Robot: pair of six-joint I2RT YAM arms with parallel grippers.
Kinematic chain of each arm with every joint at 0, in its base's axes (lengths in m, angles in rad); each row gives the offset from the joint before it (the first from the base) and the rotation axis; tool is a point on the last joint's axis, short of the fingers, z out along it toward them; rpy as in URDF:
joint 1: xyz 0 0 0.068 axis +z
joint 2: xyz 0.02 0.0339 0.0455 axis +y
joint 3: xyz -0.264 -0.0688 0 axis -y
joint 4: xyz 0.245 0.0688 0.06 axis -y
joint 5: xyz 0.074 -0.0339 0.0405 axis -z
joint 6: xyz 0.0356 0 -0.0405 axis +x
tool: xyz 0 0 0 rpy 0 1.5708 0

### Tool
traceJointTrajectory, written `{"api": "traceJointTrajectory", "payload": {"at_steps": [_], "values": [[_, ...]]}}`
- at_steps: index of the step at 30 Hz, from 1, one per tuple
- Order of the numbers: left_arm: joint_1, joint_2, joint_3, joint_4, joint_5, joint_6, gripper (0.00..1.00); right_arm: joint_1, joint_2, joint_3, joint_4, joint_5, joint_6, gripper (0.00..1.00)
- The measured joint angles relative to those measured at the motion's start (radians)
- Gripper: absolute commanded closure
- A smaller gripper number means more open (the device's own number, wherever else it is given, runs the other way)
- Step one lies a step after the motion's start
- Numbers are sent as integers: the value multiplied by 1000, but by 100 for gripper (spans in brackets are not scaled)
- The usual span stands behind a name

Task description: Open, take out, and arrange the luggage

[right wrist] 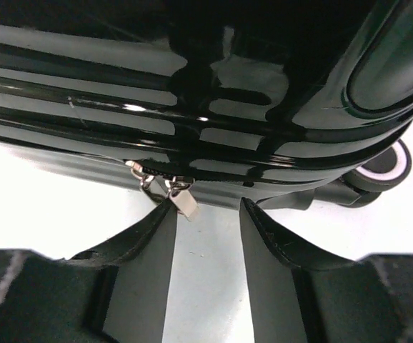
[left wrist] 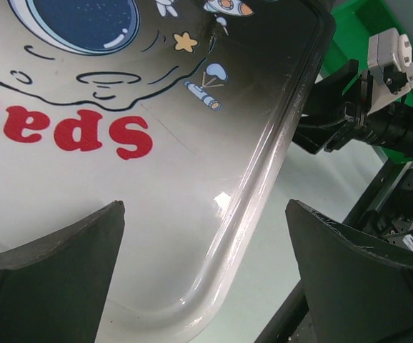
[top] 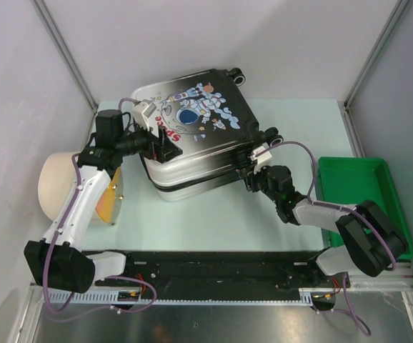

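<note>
At the middle of the table (top: 214, 221), toward its far side: the luggage (top: 192, 132), flat, shut, printed lid up, set askew to the table's edges, wheels (top: 239, 73) toward the far right. On the lid, a cartoon astronaut (top: 189, 114) and the word "Space" in red. Upside down in the left wrist view, with only "Spa" and part of a fourth letter inside the picture.

Over the lid's near left part, the left gripper (top: 162, 148), on an arm bent up from its base and reaching forward, wrist turned to the right. Fingers (left wrist: 49, 279) spread wide, with only the lid's white rounded corner below them. Touching or hovering: cannot tell.

Low at the luggage's near right side, the right gripper (top: 251, 174), forearm stretched leftward from an elbow folded beside the green bin (top: 356, 193). Fingers (right wrist: 142, 271) parted and aimed at the zipper seam of the black ribbed shell. Two metal zipper pulls (right wrist: 176, 191) at the tip of one finger, touching it or just beside it, not clamped.

Left of the luggage, partly under the left arm, a beige cylinder (top: 58, 187) with an orange face. At the table's right edge, the green bin.
</note>
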Motion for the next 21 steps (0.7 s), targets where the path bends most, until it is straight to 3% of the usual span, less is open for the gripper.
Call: {"api": "traceJointTrajectory", "payload": {"at_steps": [11,14,20,21], "values": [[0,-13,-45,30,1,1,2,14,36,10,48,17,-4,55],[0,-14,-50,42,1,-1,1,16,54,11,60,17,-5,62],[0,-14,-51,48,-2,-5,1,2,59,13,56,-1,-16,100],[0,-14,-51,48,-4,-4,1,-6,59,13,56,-11,-15,100]]}}
